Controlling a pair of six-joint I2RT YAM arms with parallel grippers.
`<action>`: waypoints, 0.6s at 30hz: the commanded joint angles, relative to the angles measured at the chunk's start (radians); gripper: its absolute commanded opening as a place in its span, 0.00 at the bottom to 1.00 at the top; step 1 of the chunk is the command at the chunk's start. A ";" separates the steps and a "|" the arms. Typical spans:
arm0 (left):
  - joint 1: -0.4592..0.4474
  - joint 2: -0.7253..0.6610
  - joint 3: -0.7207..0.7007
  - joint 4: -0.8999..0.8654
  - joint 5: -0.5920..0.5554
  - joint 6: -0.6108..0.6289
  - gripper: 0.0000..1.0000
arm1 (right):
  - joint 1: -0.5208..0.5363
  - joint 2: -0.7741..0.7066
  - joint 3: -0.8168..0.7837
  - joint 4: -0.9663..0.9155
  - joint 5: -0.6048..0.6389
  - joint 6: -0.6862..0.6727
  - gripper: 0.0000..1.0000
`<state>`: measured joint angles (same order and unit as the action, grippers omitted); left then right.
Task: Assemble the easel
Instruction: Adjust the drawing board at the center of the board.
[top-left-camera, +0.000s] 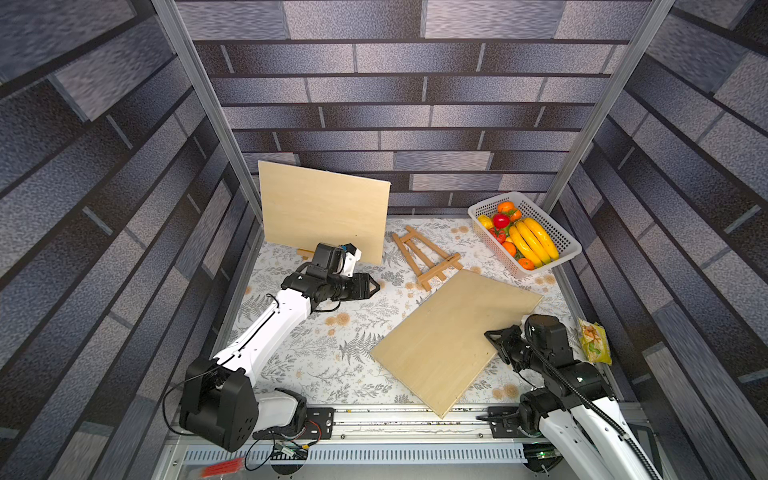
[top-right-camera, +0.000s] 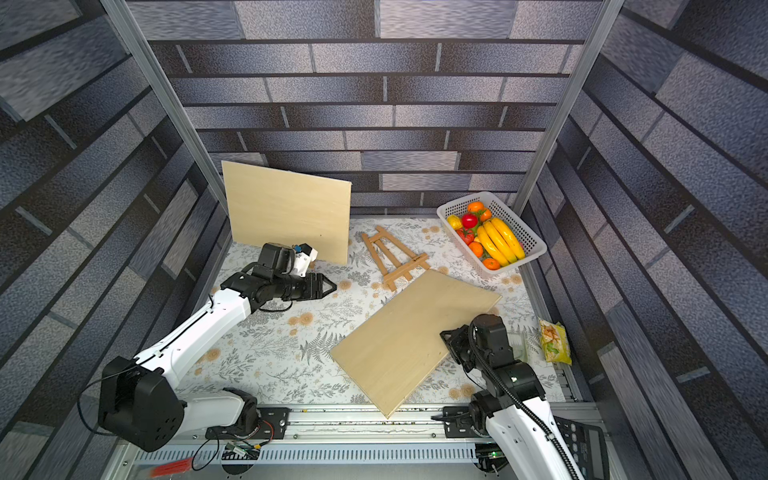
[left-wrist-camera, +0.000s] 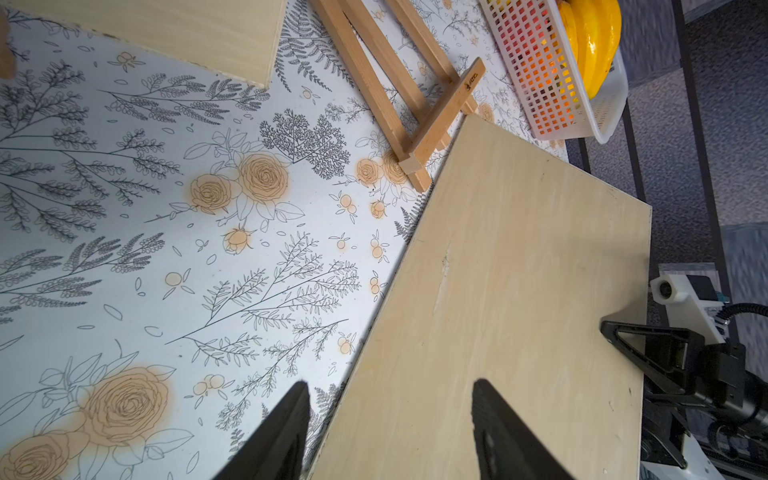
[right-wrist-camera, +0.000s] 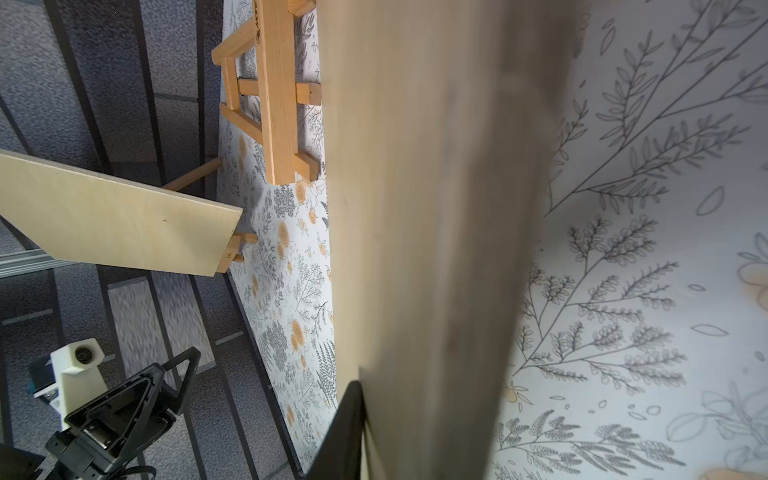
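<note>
A small wooden A-frame easel (top-left-camera: 428, 255) is seen lying flat on the floral-printed table (top-left-camera: 332, 332), towards the back and near the middle; it is also shown in the left wrist view (left-wrist-camera: 395, 83). Its end with the cross ledge is found just beside the far corner of a pale rectangular plywood board (top-left-camera: 449, 332). This board is laid askew over the front right part of the table, with one corner reaching over the front rail.

The right gripper (top-left-camera: 489, 336) is placed at this board's right-hand edge. In the right wrist view one black finger (right-wrist-camera: 349, 415) is seen against the board's face, and the board (right-wrist-camera: 415, 208) is blurred there. Whether the jaws are clamped on the edge or merely set around it cannot be told.

The left gripper (top-left-camera: 376, 286) is held above the table left of centre, pointed towards the lying board. Its fingers (left-wrist-camera: 286, 428) are spread apart with nothing between them.

Behind it, a second plywood board (top-left-camera: 324, 208) is propped upright on another wooden easel (top-left-camera: 305, 252) at the back left. A white plastic mesh basket (top-left-camera: 552, 226) filled with yellow, red and orange fruit is set in the back right corner, well apart from both grippers.
</note>
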<state>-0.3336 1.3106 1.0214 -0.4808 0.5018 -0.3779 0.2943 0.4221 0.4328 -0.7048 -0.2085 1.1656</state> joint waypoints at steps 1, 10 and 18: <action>0.014 0.017 0.043 -0.019 0.027 0.014 0.64 | 0.002 -0.048 -0.121 -0.264 0.047 0.029 0.22; 0.008 0.089 0.058 -0.006 0.055 0.017 0.65 | 0.002 -0.190 -0.123 -0.454 0.075 0.116 0.64; 0.028 0.099 0.060 0.011 0.060 -0.012 0.65 | 0.003 0.204 0.295 -0.629 0.137 -0.111 1.00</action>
<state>-0.3195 1.4197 1.0554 -0.4828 0.5472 -0.3752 0.2943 0.5289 0.4946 -0.9779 -0.0757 1.1660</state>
